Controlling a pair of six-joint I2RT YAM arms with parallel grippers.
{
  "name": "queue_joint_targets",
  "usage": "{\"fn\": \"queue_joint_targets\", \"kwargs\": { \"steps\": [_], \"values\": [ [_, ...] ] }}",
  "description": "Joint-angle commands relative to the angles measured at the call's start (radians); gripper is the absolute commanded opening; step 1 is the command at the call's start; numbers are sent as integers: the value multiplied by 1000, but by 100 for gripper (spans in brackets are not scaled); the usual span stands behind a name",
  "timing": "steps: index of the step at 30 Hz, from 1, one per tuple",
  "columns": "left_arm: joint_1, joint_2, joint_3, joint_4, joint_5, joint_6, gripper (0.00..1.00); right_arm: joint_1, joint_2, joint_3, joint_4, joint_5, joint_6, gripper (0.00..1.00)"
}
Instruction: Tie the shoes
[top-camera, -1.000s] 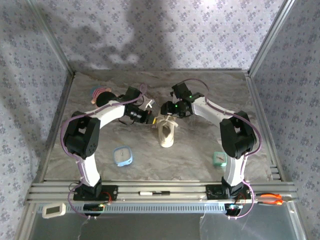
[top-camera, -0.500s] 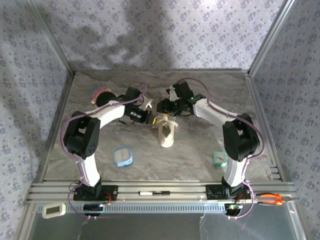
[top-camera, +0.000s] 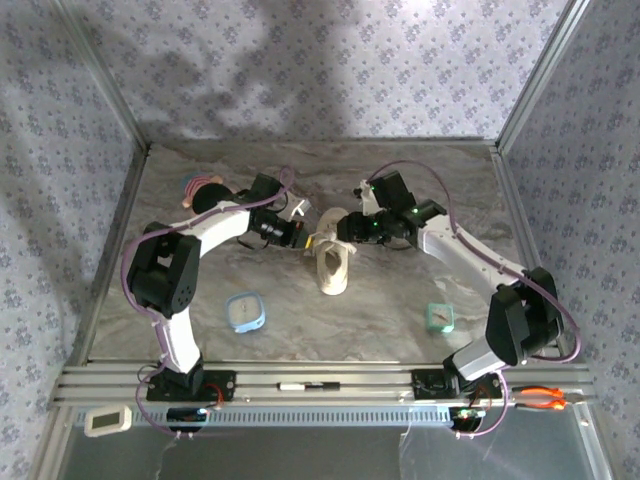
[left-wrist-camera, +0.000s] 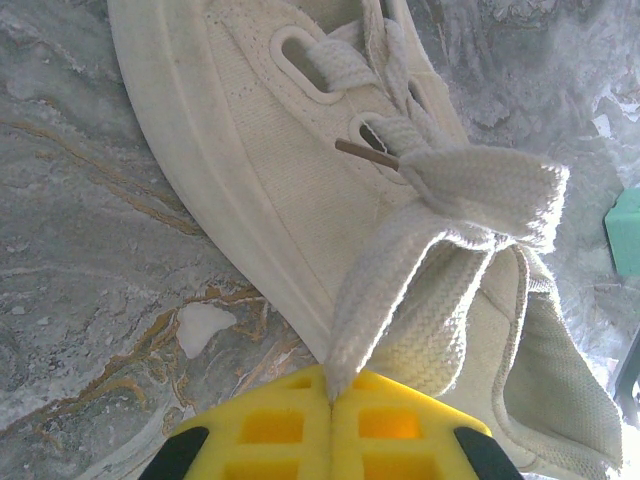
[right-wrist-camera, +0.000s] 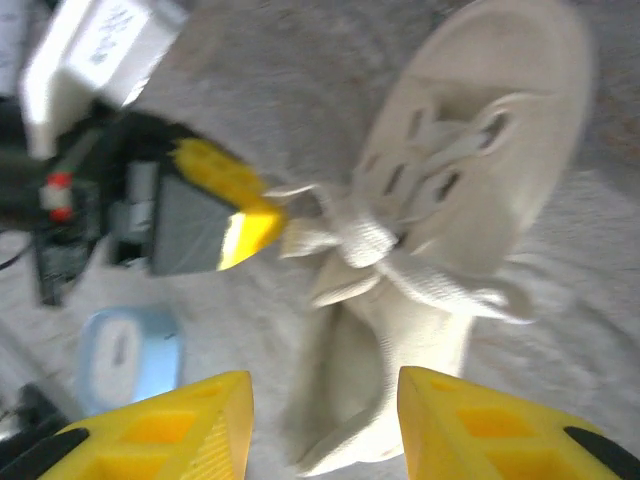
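Seen from overhead, the shoe (top-camera: 333, 268) lies near the middle of the table (top-camera: 420, 180), its toe apparently away from the arm bases, and both arms reach in to its far, laced end. The left gripper (top-camera: 304, 240) sits just beside the shoe's left flank at the lacing. The right gripper (top-camera: 336, 230) hovers over the shoe's laces from the other side. At this size I cannot tell how either pair of jaws stands. The left wrist camera settles it for that arm: its yellow fingers (left-wrist-camera: 270, 425) are pressed together on the end of one flat lace (left-wrist-camera: 365, 300). The lace climbs from the pinch to a bow over the shoe's top eyelets. Holding low beside the sole likely draws that strand taut and off to the side, leaving room for the other arm. In the right wrist camera, that arm's fingers (right-wrist-camera: 480, 420) stand wide apart with nothing between them, poised above the shoe. The second lace end (right-wrist-camera: 495, 298) lies free across the shoe's upper, probably the strand to take next. A bow is already formed.
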Motion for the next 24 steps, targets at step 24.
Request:
{"fn": "queue_joint_targets", "kwargs": {
  "steps": [24],
  "values": [
    [-5, 8, 2, -22, -6, -14, 0, 39, 452, 391, -201, -112, -329, 36]
  ]
}}
